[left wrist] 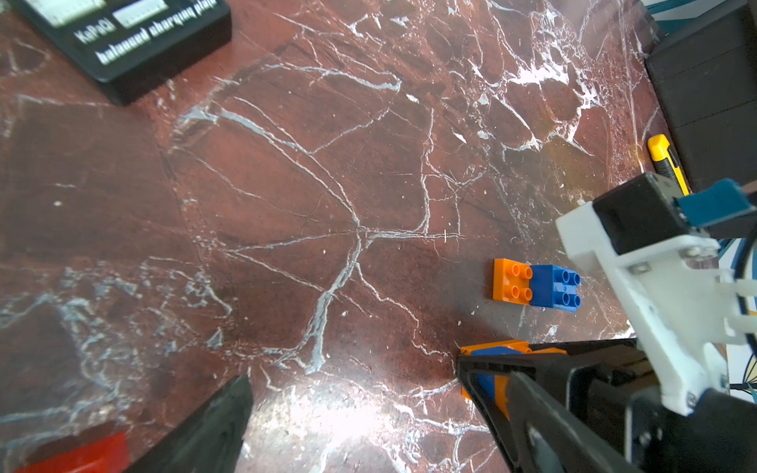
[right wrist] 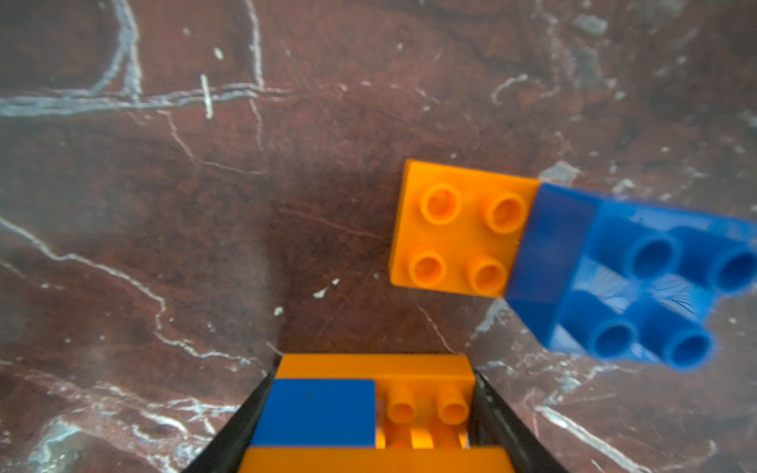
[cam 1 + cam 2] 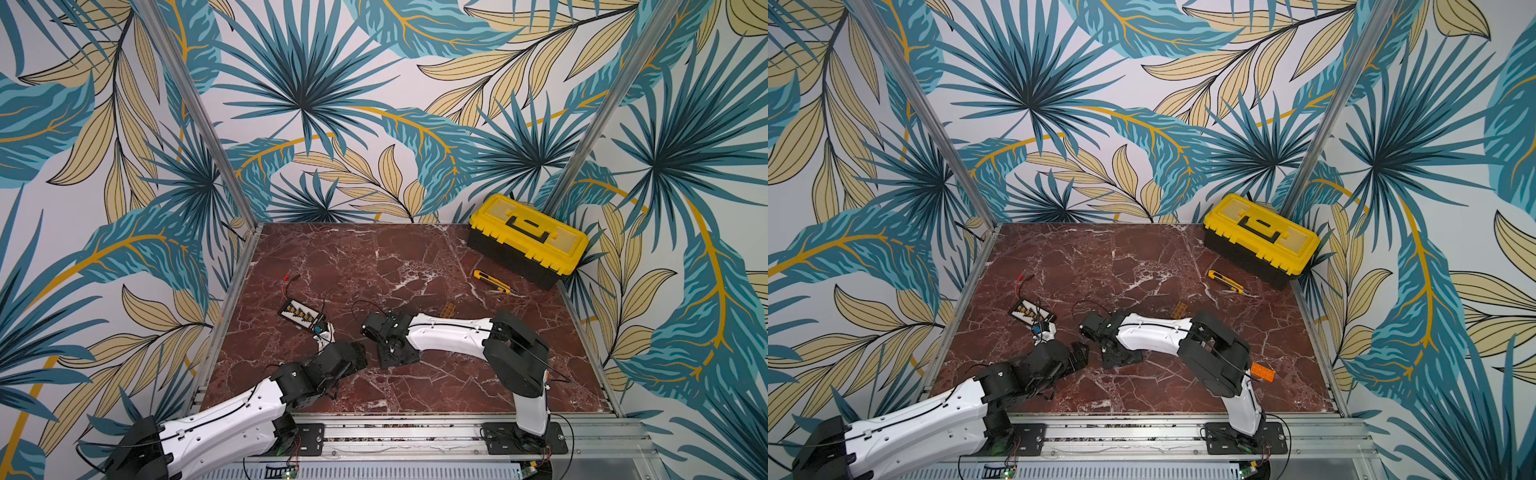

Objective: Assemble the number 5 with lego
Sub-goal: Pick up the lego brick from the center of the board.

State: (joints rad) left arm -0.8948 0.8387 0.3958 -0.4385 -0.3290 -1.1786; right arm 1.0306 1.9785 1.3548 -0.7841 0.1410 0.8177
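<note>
In the right wrist view my right gripper (image 2: 373, 374) is shut on a lego stack of orange bricks with a blue one (image 2: 319, 409); its black fingers press on both sides. Just beyond it on the marble lies an orange plate (image 2: 458, 229) with a blue square brick (image 2: 639, 278) on one end, also seen in the left wrist view (image 1: 532, 286). My left gripper (image 1: 356, 409) hangs open over bare marble beside the right one. A red brick (image 1: 78, 454) shows at the frame's edge. In a top view, an orange brick (image 3: 1262, 371) lies to the right of the right arm's elbow.
A yellow toolbox (image 3: 528, 239) stands at the back right, with a yellow utility knife (image 3: 490, 281) in front of it. A black board with yellow parts (image 3: 301, 313) and loose wires (image 3: 291, 278) lie on the left. A tan studded strip (image 3: 448, 309) lies behind the right arm.
</note>
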